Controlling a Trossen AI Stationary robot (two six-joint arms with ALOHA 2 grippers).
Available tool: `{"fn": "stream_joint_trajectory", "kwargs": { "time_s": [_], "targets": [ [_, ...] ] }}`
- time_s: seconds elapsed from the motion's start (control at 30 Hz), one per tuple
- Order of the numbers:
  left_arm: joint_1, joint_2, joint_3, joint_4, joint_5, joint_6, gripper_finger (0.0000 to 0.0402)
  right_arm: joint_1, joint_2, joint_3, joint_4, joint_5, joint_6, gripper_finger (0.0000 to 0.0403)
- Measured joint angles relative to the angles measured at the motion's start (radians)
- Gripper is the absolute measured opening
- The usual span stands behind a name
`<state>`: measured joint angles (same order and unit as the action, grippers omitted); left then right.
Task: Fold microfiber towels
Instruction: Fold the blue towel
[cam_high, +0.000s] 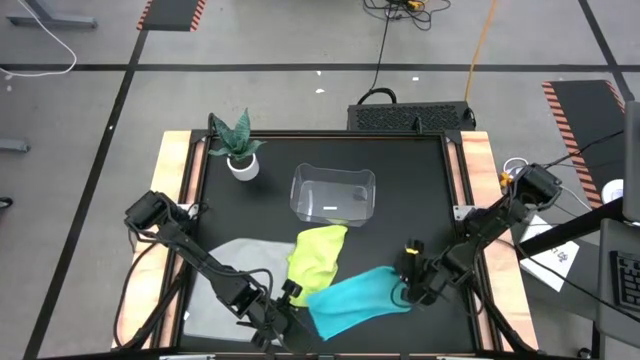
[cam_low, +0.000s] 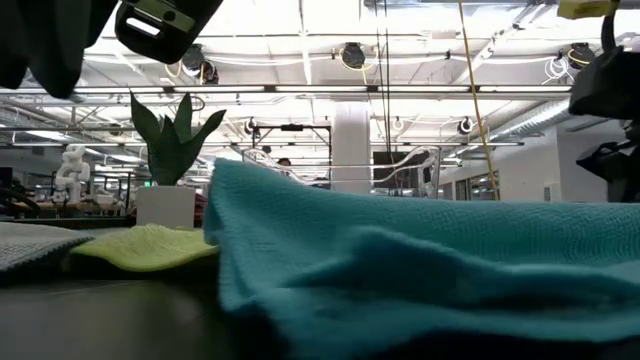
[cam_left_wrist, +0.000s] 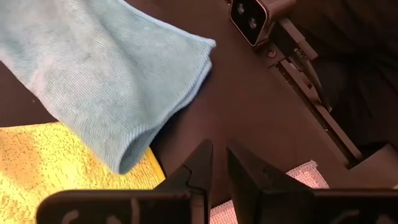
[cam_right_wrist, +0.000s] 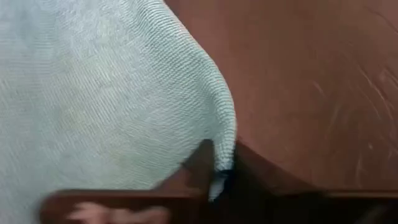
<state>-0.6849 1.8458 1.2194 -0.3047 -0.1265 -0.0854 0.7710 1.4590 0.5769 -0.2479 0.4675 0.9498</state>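
The teal blue towel (cam_high: 355, 300) lies rumpled near the table's front edge, its left part over the yellow-green towel (cam_high: 318, 255). In the low view the teal towel (cam_low: 420, 270) fills the foreground. The light grey towel (cam_high: 225, 285) lies flat at the front left, partly under my left arm. My left gripper (cam_left_wrist: 219, 163) is shut and empty over bare table, just off the teal towel's folded left edge (cam_left_wrist: 134, 152). My right gripper (cam_right_wrist: 221, 171) is shut on the teal towel's right end. My right gripper pinches the teal towel's right edge (cam_right_wrist: 227, 134) between its two fingers, at a rounded bit of the hem. It comes from the table's right side, slanting down. The rest of the towel (cam_high: 345, 305) lies slack on the table.
A clear plastic bin (cam_high: 333, 195) stands at the table's middle far side. A small potted plant (cam_high: 238, 150) stands at the far left. Wooden rails (cam_high: 178, 170) run along the table's left and right sides.
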Motion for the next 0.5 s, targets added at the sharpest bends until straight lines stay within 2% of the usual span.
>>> {"fn": "stream_joint_trajectory", "kwargs": {
  "time_s": [0.03,0.27,0.4,0.5],
  "targets": [
    [0.000,0.000,0.000,0.000,0.000,-0.003,0.0047,0.000,-0.003,0.001,-0.019,0.001,0.026,0.0013],
    [0.000,0.000,0.000,0.007,0.000,-0.021,0.0047,0.010,-0.067,-0.001,-0.279,0.014,0.233,0.0014],
    [0.000,0.000,0.000,0.018,-0.004,-0.013,0.0047,0.010,-0.118,-0.005,-0.330,0.017,0.226,0.0009],
    [0.002,0.000,0.000,0.019,-0.006,-0.004,0.0047,0.009,-0.164,-0.004,-0.253,0.021,0.115,0.0018]
  ]
}}
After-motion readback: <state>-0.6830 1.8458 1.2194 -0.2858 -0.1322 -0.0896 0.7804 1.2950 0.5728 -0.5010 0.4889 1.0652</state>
